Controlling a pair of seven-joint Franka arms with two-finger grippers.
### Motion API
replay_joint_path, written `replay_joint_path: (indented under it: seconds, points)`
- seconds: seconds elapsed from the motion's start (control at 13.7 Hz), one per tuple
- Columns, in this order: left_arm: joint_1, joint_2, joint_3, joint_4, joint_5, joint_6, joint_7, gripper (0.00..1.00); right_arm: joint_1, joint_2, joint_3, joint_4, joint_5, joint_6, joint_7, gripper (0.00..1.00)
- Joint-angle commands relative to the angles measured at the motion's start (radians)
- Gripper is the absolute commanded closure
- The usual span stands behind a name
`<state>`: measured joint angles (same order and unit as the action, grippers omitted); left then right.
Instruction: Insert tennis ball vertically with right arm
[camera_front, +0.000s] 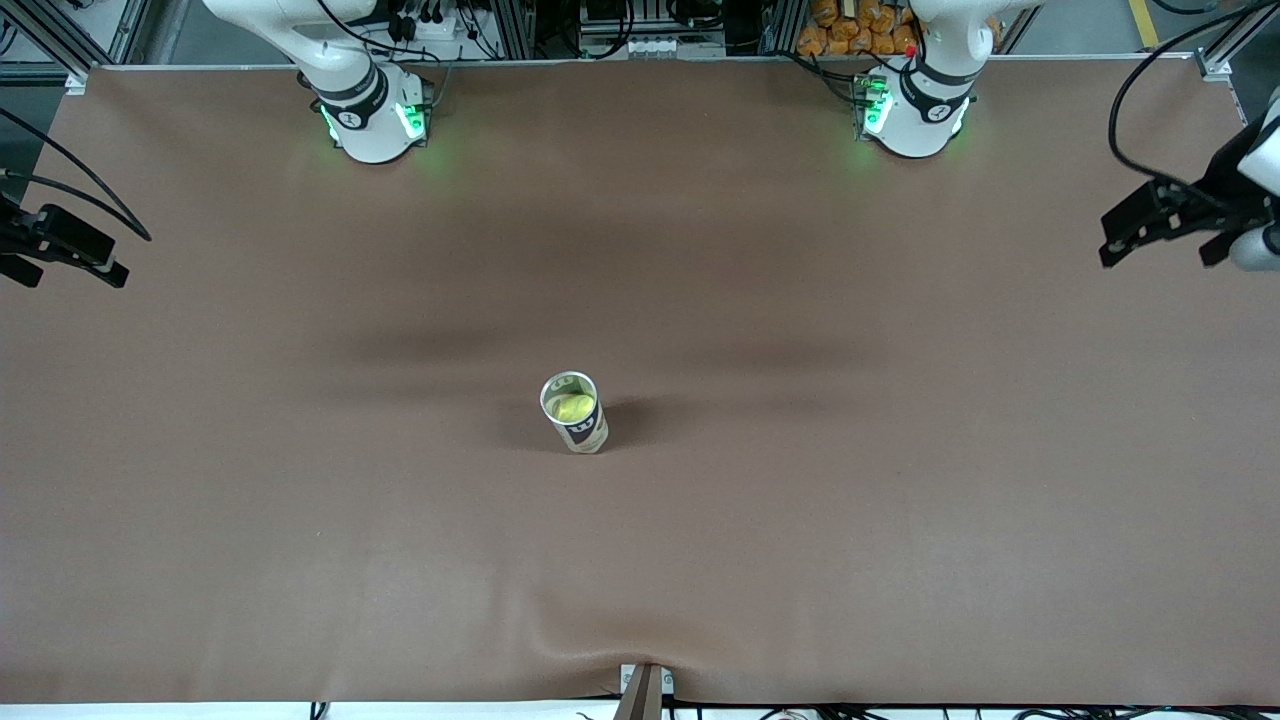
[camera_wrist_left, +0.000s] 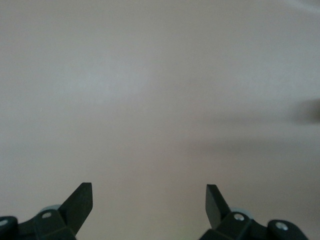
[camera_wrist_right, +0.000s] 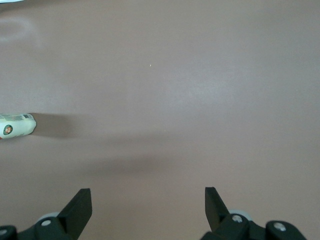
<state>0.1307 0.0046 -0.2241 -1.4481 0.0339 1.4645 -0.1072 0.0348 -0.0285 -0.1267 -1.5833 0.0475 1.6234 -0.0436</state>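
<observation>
A brown cloth (camera_front: 300, 520) covers the whole table, with a small wrinkle at its near edge. A metal bracket (camera_front: 645, 690) sits at the middle of that edge. Orange packets (camera_front: 850, 28) lie past the table's upper edge

Robotics lab: my 2 arm bases (camera_front: 372, 110) bolted at a brown-covered table (camera_front: 300, 500), aluminium framing (camera_front: 40, 35), cable runs (camera_front: 1150, 90) and power strips (camera_front: 650, 45) along its edge.

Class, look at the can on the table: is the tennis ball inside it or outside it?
Inside. The can stands upright, and the yellow-green tennis ball shows through its open top, below the rim.
</observation>
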Motion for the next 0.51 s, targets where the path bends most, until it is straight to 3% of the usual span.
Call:
replay_joint_path:
  seconds: [0.0,0.22,0.44]
  points:
    - [-0.186,-0.035,0.164,-0.017,-0.008,-0.055,-0.072,0.00,-0.021,-0.027,0.016,-0.011,-0.044,-0.010,-0.001,0.00]
    - [-0.238,-0.046,0.209,-0.037,-0.008,-0.061,-0.072,0.00,-0.021,-0.028,0.016,-0.011,-0.044,-0.014,-0.002,0.00]
    - [-0.230,-0.077,0.206,-0.080,-0.008,-0.059,-0.066,0.00,-0.021,-0.025,0.018,0.012,-0.043,-0.016,-0.001,0.00]
